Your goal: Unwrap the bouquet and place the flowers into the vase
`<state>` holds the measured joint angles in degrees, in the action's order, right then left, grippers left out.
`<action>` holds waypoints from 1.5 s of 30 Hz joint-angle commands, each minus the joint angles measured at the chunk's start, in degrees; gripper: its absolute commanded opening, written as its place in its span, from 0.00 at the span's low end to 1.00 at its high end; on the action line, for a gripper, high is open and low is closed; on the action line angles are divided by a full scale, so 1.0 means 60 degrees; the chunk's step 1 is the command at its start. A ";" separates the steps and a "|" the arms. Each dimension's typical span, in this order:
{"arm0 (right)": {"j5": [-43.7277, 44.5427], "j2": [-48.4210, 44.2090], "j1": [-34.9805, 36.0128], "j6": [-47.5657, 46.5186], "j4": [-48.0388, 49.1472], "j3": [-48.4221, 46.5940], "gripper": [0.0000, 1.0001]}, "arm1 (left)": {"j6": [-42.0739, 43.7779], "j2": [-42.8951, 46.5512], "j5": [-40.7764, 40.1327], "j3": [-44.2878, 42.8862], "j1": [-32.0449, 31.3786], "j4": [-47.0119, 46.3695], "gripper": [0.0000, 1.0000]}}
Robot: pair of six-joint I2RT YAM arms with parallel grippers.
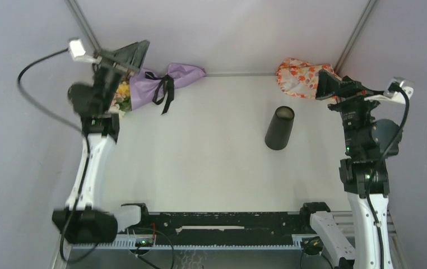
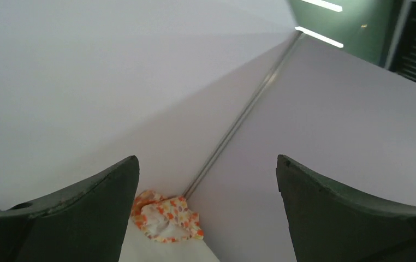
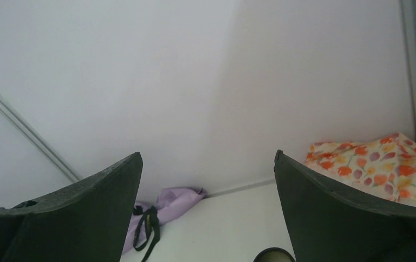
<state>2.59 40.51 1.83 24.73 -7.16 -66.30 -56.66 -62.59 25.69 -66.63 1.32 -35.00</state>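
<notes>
The bouquet (image 1: 161, 81) lies at the back left of the table, wrapped in lilac paper and tied with a black ribbon (image 1: 165, 91); the flowers (image 1: 123, 95) show yellow and pink at its left end, partly hidden by my left arm. My left gripper (image 1: 135, 53) hovers open above that end, holding nothing. The black vase (image 1: 279, 128) stands upright right of centre. My right gripper (image 1: 326, 84) is open and empty, raised at the back right. The right wrist view shows the bouquet (image 3: 173, 204) and the vase's rim (image 3: 274, 255).
An orange-and-white floral-print cloth bundle (image 1: 300, 75) lies in the back right corner, just left of my right gripper, and shows in both wrist views (image 2: 165, 215) (image 3: 375, 166). Grey walls close the table at back and sides. The arm bases sit along the near edge.
</notes>
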 commanded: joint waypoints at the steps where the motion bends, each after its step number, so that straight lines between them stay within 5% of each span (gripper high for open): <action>1: -0.1294 0.0783 -0.0216 0.0343 -0.0024 -0.0322 0.99 | 0.1629 -0.2509 0.0105 -0.3022 -0.0097 0.4218 1.00; 4: -0.1428 0.1287 -0.0348 0.0353 -0.0086 -0.0328 1.00 | 0.4321 -0.4252 -0.2866 -0.5758 -0.0520 0.8012 0.99; 7: -0.1596 0.1758 -0.0507 0.0407 -0.0065 -0.0258 1.00 | 0.5459 -0.6522 -0.5065 -0.8919 -0.0568 1.1108 1.00; 11: -0.1811 0.2175 -0.0574 0.0603 0.0102 -0.0063 1.00 | 0.6476 -0.9926 -0.5494 -1.3624 -0.0581 1.4415 1.00; 17: -0.1852 0.2365 -0.0626 0.0565 0.0108 0.0162 1.00 | 0.7338 -1.0217 -0.5548 -1.1544 -0.0459 1.3247 1.00; 25: -0.1974 0.2407 -0.0694 0.0698 0.0238 0.0599 1.00 | 0.7186 -1.1336 -0.5111 -1.1482 -0.0293 1.3183 1.00; 37: -0.2371 0.2502 -0.0700 0.0859 0.0528 0.1031 0.99 | 0.6765 -1.2837 -0.6737 -1.1814 -0.0250 1.2162 1.00; 45: -0.2504 0.2642 -0.0700 0.0835 0.0695 0.1254 0.99 | 0.6001 -1.3161 -0.6657 -1.1864 0.0524 1.1887 1.00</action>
<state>-11.53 55.86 -2.17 29.15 -5.96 -58.98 -17.65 -141.45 -13.43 -135.11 2.07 39.48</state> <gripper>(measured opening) 0.993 0.996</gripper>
